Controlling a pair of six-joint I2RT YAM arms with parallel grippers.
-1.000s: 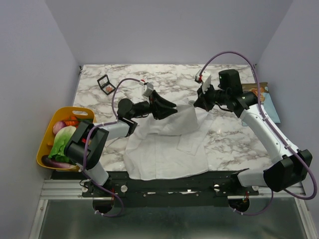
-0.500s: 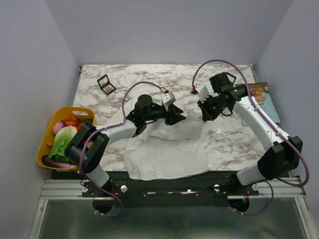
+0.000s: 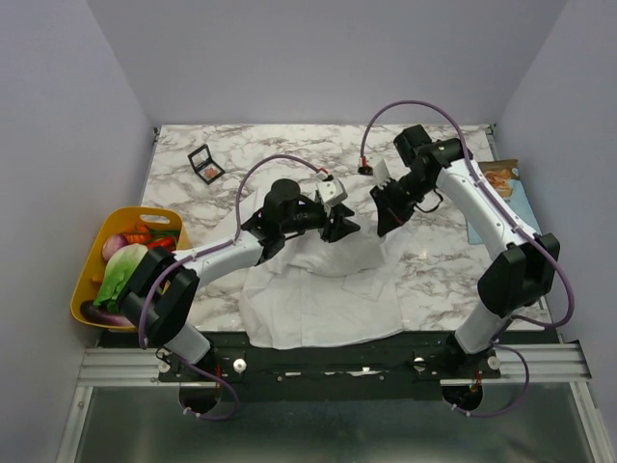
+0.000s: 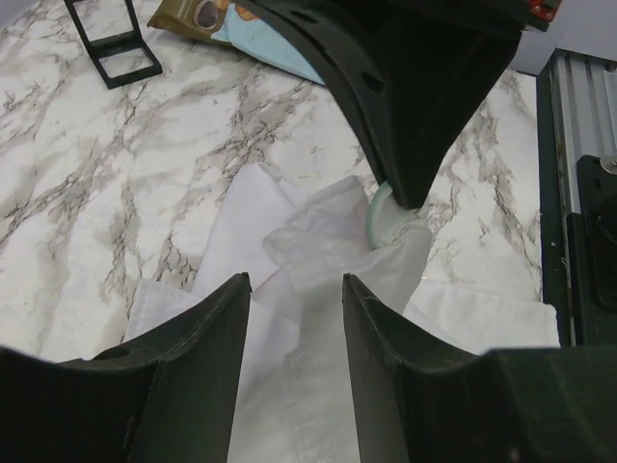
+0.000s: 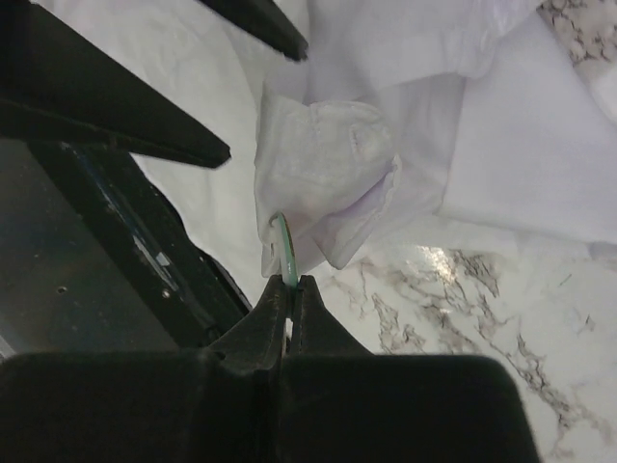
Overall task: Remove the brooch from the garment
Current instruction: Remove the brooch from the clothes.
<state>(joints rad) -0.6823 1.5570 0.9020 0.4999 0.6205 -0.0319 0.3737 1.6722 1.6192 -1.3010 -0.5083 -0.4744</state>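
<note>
Two wrist views alone: brooch (image 5: 283, 249) edge-on.

Brooch (image 5: 283, 249), form: small round pin, seen edge-on as a thin pale-green rim.
Brooch, position: pinched between the closed tips of the right gripper (image 5: 289, 289), touching a bunched fold of cloth.
Garment (image 3: 318, 289), form: large white shirt of thin fabric.
Garment, pose: spread crumpled on the marble table (image 3: 193, 183), its far fold gathered up at the brooch.

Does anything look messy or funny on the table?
Yes. The shirt is rumpled, not flat, and one corner is pulled into a bunch where the right gripper pinches the brooch by its green edge.
</note>
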